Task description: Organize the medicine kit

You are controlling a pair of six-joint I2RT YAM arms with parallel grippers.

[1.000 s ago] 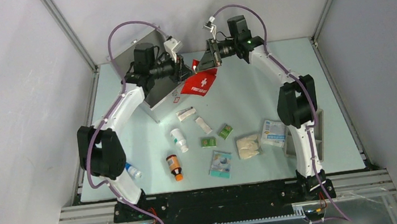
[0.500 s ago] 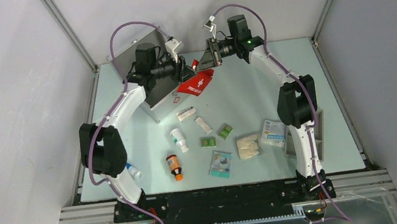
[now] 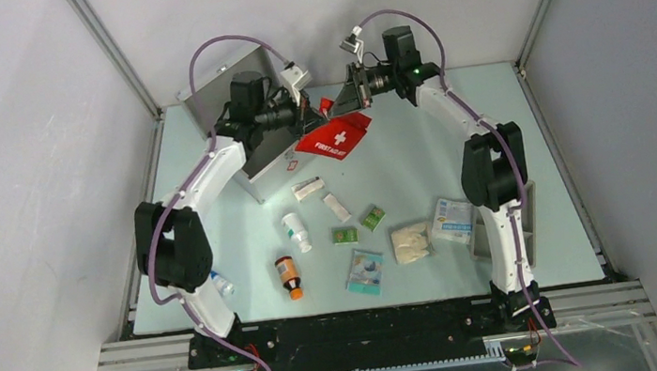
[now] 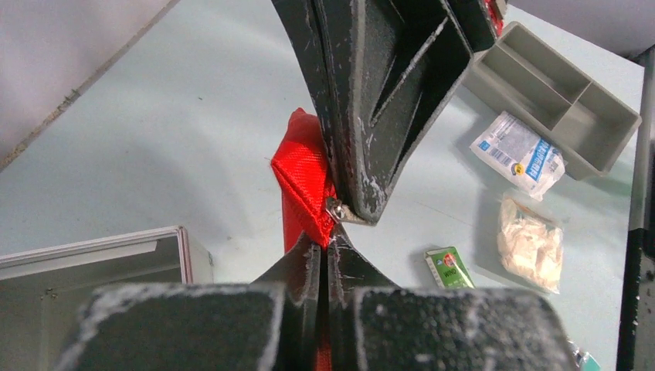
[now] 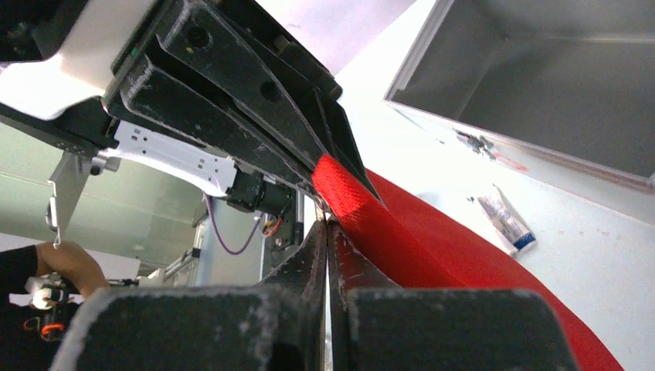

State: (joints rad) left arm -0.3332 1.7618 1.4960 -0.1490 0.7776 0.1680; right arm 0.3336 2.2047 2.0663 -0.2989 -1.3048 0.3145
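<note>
The medicine kit point(image 3: 220, 85) is a silver case standing with its lid up at the back left; its empty inside point(image 5: 541, 77) shows in the right wrist view. A flat red first-aid pouch point(image 3: 335, 137) hangs just right of it, held up between both arms. My left gripper point(image 3: 314, 115) is shut on the pouch's upper corner point(image 4: 305, 182). My right gripper point(image 3: 335, 109) faces it, shut on the small metal zipper pull point(image 4: 340, 210) at that same corner. The red fabric point(image 5: 432, 247) runs down to the right of the right fingers.
Loose on the table: two tubes point(image 3: 308, 188), a white bottle point(image 3: 295, 232), a brown bottle point(image 3: 290, 277), two green boxes point(image 3: 373, 217), a teal packet point(image 3: 366, 272), a cotton bag point(image 3: 410, 242), a gauze packet point(image 3: 453, 219). A grey divided tray point(image 4: 556, 85) sits at the right.
My left gripper opened and has shut again on the pouch's corner. The pouch swung slightly left, then back right. The right gripper stayed shut.
</note>
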